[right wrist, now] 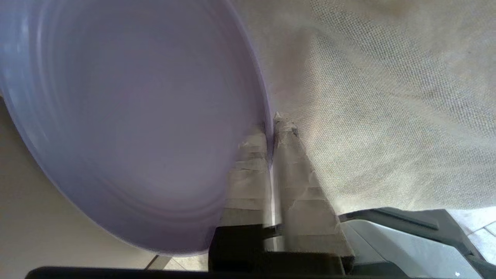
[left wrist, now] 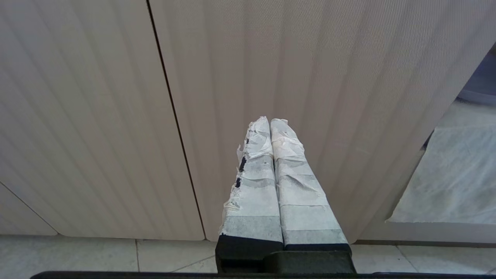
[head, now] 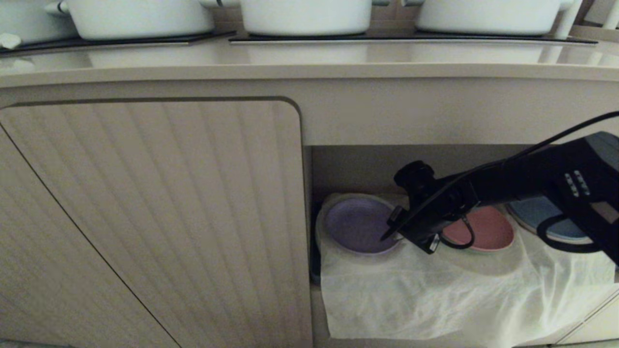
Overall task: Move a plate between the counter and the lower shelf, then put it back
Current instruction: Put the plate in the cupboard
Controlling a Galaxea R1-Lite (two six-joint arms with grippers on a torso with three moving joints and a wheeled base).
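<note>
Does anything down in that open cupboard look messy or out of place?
The white cloth lining the lower shelf is wrinkled and spills over the front edge. The tape on the left gripper fingers is torn and frayed. The right gripper pinches the plate rim.

From my seat: lilac plate [head: 357, 224], pink plate [head: 488, 232] and blue plate [head: 537, 212] on white cloth [head: 435, 299]. Beige ribbed door [head: 154, 217], white pots [head: 304, 14], black arm [head: 532, 183], white-taped fingers [left wrist: 255, 174].
</note>
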